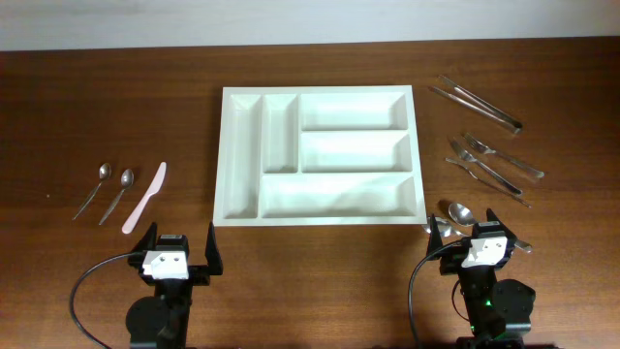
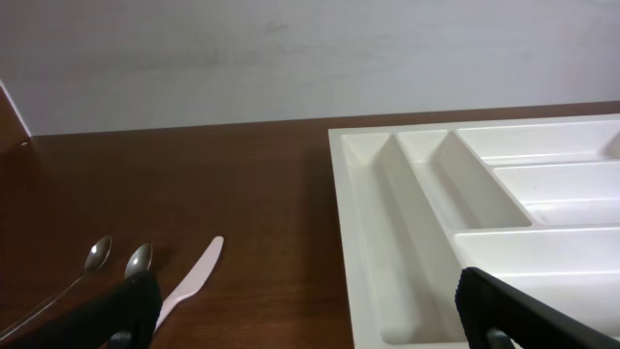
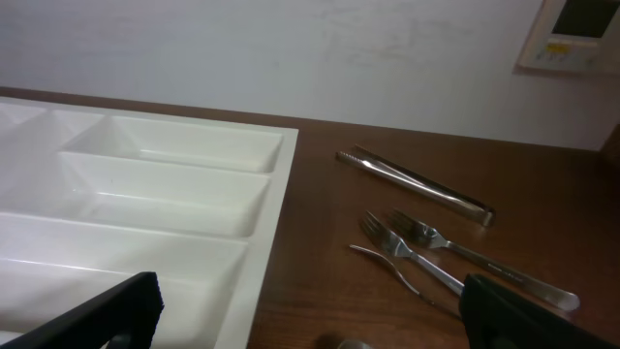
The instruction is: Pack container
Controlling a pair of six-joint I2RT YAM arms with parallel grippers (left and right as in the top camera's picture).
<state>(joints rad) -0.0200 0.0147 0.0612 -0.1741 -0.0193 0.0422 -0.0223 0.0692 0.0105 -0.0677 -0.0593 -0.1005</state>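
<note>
– Left gripper (image 1: 181, 237) comes through on my feed with its black fingers (image 2: 131, 305) spread wide and nothing between them. Right gripper (image 1: 472, 233) reads the same to me: jaws apart, gripping nothing.

– Where is the container from there?

– I have the container (image 1: 221, 155) lying flat on the dark wood-grain table (image 1: 77, 97), ahead of both grippers and between them. It is forward and right of the left one, forward and left of the right one. It looks like smooth, glossy white plastic, a rectangle with rounded corners and sloped inner walls. Two narrow slots run away from me on the side nearer the left gripper. Three long troughs lie crosswise on the side nearer the right gripper, and the closest of them is the widest.

– What is in it?

– All I see in the five compartments is bare white floor.

– And around it?

– Forward and left of the left gripper, well apart from the container, two small shiny metal spoons (image 1: 90, 194) lie side by side. A pale pink plastic knife (image 1: 145, 197) lies just beside them on the container's side. Just ahead of the right gripper's left finger sits a larger steel spoon (image 1: 457, 210). Farther ahead and to its right I see two steel forks (image 1: 502, 155) close together. Beyond them lie slim metal tongs (image 1: 477, 107), set at an angle.
</note>
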